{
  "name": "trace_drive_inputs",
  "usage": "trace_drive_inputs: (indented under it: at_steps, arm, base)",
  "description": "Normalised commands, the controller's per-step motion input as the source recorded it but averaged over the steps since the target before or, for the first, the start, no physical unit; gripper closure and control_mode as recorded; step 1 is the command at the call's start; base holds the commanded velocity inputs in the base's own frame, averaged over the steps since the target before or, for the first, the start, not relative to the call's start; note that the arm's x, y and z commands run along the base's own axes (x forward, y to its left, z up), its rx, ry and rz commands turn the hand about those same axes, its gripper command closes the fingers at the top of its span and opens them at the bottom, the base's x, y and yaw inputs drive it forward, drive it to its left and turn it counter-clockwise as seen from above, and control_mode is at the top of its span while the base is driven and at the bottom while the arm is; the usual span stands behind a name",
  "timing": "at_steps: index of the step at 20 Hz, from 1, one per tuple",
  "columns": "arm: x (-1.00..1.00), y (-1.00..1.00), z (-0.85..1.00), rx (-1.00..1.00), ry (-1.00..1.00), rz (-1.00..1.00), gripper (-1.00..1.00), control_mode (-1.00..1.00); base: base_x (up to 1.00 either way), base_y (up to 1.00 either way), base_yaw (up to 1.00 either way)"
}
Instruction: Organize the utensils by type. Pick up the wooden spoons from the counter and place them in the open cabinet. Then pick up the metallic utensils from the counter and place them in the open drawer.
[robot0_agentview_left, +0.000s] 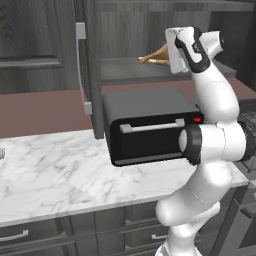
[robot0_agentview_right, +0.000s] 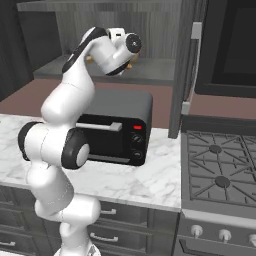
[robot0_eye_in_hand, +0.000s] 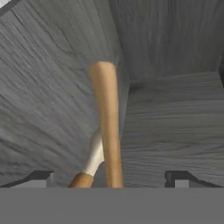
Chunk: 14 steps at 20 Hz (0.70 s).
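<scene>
Two wooden spoons (robot0_agentview_left: 154, 56) lie crossed on the grey shelf (robot0_agentview_left: 125, 71) of the open cabinet. In the hand view a mid-brown handle (robot0_eye_in_hand: 107, 127) runs up between my fingertips (robot0_eye_in_hand: 40, 177) without touching them. Beneath it lies the other spoon, with a cream neck and orange-brown handle (robot0_eye_in_hand: 92, 158). My gripper (robot0_eye_in_hand: 109, 178) is open, and the hand (robot0_agentview_left: 176, 47) sits at the shelf's right end, right over the spoons. A thin silvery thing (robot0_agentview_left: 2, 153) lies on the counter (robot0_agentview_left: 60, 175) at the far left; I cannot tell what it is. The open drawer is out of view.
A black toaster oven (robot0_agentview_left: 150, 127) stands on the counter right under the shelf. The cabinet door (robot0_agentview_left: 92, 70) with its silver bar handle (robot0_agentview_left: 80, 65) hangs open to the left. A gas stove (robot0_agentview_right: 220, 170) adjoins the counter on the right. Shut drawers (robot0_agentview_right: 107, 212) run below.
</scene>
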Motion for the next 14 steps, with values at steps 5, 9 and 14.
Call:
trace_drive_inputs:
  at_steps: [5, 9, 14]
  arm:
    - [-0.97, -0.07, -0.41, 0.0, -0.18, -0.13, -1.0, -1.0]
    - [-1.0, 0.06, -0.42, 0.0, -0.21, -0.07, -1.0, -1.0]
    - [-1.0, 0.22, -0.32, -0.04, -0.16, -0.01, -1.0, -1.0]
  base:
    - [0.0, 0.0, 0.0]
    - [0.0, 0.0, 0.0]
    - [0.0, 0.0, 0.0]
